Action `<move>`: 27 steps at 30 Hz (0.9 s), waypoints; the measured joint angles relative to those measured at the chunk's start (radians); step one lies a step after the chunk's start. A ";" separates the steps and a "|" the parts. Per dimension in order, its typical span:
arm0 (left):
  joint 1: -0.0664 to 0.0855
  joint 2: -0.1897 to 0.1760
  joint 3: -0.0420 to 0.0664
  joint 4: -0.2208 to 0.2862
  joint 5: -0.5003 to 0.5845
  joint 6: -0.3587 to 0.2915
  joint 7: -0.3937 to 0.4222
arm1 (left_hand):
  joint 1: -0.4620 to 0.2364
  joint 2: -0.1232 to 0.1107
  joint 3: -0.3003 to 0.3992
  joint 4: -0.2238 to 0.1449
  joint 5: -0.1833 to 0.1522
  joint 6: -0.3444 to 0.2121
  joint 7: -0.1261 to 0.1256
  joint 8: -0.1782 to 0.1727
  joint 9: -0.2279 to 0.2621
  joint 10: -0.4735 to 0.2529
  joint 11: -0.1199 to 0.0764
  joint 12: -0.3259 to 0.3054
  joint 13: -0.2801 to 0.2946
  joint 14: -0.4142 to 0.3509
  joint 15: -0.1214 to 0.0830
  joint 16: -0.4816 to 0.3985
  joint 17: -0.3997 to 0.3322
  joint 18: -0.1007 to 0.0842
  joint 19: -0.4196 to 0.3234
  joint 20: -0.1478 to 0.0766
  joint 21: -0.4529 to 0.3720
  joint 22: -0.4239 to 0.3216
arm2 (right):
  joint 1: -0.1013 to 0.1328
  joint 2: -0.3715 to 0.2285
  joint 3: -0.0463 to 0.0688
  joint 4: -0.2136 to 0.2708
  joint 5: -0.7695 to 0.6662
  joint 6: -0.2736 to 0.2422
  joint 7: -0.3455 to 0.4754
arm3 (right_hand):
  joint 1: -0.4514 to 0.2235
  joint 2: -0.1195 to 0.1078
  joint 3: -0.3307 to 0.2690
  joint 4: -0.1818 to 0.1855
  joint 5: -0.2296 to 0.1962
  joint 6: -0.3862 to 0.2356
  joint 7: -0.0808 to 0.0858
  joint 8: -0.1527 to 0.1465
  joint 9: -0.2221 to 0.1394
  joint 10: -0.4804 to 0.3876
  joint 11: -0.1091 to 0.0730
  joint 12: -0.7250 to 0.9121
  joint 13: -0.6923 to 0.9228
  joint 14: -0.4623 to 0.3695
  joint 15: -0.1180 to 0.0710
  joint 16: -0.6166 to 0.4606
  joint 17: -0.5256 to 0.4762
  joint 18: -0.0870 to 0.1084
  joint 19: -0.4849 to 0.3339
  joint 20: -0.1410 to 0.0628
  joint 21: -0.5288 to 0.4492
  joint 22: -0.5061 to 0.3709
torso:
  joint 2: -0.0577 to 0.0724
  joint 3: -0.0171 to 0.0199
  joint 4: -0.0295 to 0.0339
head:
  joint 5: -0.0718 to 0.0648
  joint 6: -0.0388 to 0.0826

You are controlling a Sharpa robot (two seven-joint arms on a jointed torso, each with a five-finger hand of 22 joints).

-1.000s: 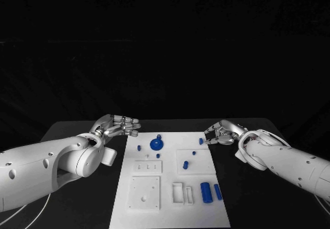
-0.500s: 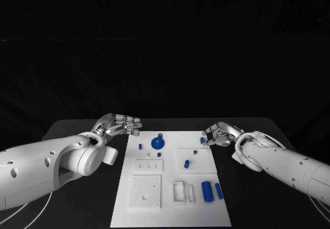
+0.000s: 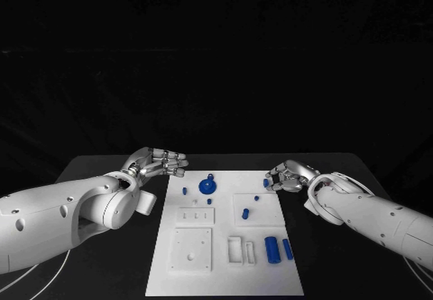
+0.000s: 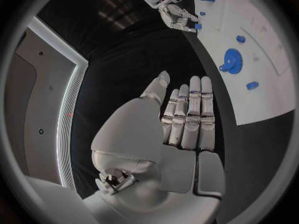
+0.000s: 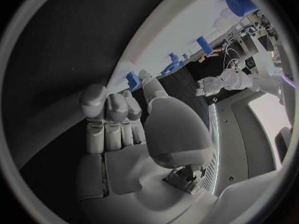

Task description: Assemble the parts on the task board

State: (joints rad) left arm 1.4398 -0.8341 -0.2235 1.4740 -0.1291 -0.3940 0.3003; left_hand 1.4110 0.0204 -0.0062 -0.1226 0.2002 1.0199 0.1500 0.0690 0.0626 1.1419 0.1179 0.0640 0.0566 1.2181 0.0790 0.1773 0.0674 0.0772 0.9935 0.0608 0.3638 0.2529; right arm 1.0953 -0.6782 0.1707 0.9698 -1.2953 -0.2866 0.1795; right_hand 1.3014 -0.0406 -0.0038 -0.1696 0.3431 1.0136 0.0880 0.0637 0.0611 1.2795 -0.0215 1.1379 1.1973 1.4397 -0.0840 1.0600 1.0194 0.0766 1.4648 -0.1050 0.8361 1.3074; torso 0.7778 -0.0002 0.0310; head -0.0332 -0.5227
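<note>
The white task board lies in the middle of the table. A blue gear sits near its far edge, with small blue pegs around it and two blue cylinders nearer me. A small blue part stands at the board's far right edge. My right hand has its fingers curled beside it, but the thumb and fingers don't pinch this part yet. My left hand hovers off the board's far left corner and holds nothing. Its fingers are stretched out.
Raised white blocks and slotted holders stand on the near half of the board. Bare black table borders the board on both sides. My right hand also appears in the left wrist view, past the board's far corner.
My right arm has edged a little toward the board. The left hand and the parts keep their places.
</note>
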 measured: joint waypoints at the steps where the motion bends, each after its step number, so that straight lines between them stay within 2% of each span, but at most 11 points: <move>1: 0.000 0.000 0.000 0.000 0.000 0.000 0.000 | 0.000 0.000 0.000 0.000 0.000 0.000 0.000 0.000 0.000 0.000 0.000 0.000 0.000 0.000 0.000 0.000 0.000 0.000 0.000 0.000 0.000 0.000 | 0.000 0.002 0.000 -0.003 0.000 -0.001 0.000 | -0.004 0.004 0.006 -0.002 -0.006 0.000 0.000 0.000 0.000 0.000 0.000 0.000 0.000 0.000 0.000 0.000 0.001 0.000 0.000 0.000 0.000 0.000 | 0.000 0.0000 0.0001 | 0.000 0.000; 9: 0.000 0.001 0.000 0.000 -0.001 0.001 0.000 | 0.000 0.000 0.000 0.000 0.000 0.000 0.000 0.000 0.000 0.000 0.000 0.000 0.000 0.000 0.000 0.000 0.000 0.000 0.000 0.000 0.000 0.000 | 0.000 0.011 -0.001 -0.015 0.000 -0.002 -0.001 | -0.011 0.011 0.049 -0.022 -0.037 0.007 0.000 0.000 0.000 0.000 0.000 0.000 0.002 0.000 0.000 0.000 0.002 0.000 0.000 0.000 0.000 0.000 | 0.000 0.0000 0.0005 | -0.001 -0.002; 20: 0.000 0.001 0.000 0.001 -0.002 0.002 -0.001 | 0.000 0.000 0.000 0.000 0.000 0.000 0.000 0.000 0.000 0.000 0.000 0.000 0.000 0.000 0.000 0.000 0.000 0.000 0.000 0.000 0.000 0.000 | -0.001 0.029 -0.002 -0.028 0.000 -0.001 -0.003 | -0.016 0.016 0.060 -0.025 -0.037 0.010 -0.003 0.000 0.000 0.000 0.000 0.000 0.002 0.000 0.000 0.000 0.003 0.000 0.000 0.000 0.000 0.000 | 0.000 0.0006 0.0012 | 0.005 0.001; 27: 0.000 0.001 0.000 0.001 -0.002 0.002 -0.002 | 0.000 0.000 0.000 0.000 0.000 0.000 0.000 0.000 0.000 0.000 0.000 0.000 0.000 0.000 0.000 0.000 0.000 0.000 0.000 0.000 0.000 0.000 | -0.001 0.036 -0.004 -0.033 0.001 0.000 -0.004 | -0.019 0.019 0.086 -0.040 -0.053 0.019 -0.003 0.000 0.000 0.000 0.000 0.000 0.005 0.000 0.000 0.000 0.004 0.000 0.000 0.000 0.000 0.000 | 0.000 0.0007 0.0003 | 0.008 -0.005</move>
State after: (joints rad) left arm 1.4398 -0.8330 -0.2232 1.4751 -0.1313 -0.3920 0.2987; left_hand 1.4110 0.0204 -0.0062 -0.1226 0.2002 1.0199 0.1500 0.0690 0.0625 1.1419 0.1179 0.0640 0.0566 1.2181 0.0790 0.1773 0.0673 0.0771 0.9934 0.0608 0.3638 0.2529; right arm 1.0946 -0.6424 0.1665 0.9368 -1.2947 -0.2864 0.1758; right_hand 1.2820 -0.0211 0.0827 -0.2096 0.2901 1.0325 0.0846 0.0636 0.0611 1.2797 -0.0215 1.1379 1.2021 1.4398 -0.0840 1.0600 1.0238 0.0766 1.4648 -0.1050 0.8362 1.3073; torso 0.7783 0.0005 0.0313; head -0.0249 -0.5273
